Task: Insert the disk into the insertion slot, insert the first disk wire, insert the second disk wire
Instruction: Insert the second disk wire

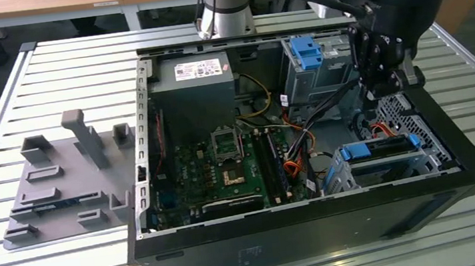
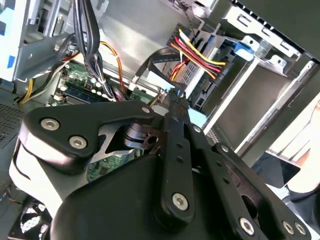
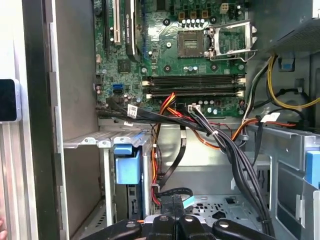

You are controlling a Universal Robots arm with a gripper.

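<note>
Held a black wire clamped in the gripper [image 3: 173,217] inside the case, near the blue-framed disk [image 1: 381,147] already seated in the insertion slot [image 1: 403,169]; risked, seemingly, snagging the loose cable bundle [image 3: 226,146] and meeting the socket tilted.

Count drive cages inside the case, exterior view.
2. The taller cage with a blue tab sits at the case's far side; the insertion slot, holding the disk, sits in its near corner on the exterior view's right. The arm may hide more.
</note>
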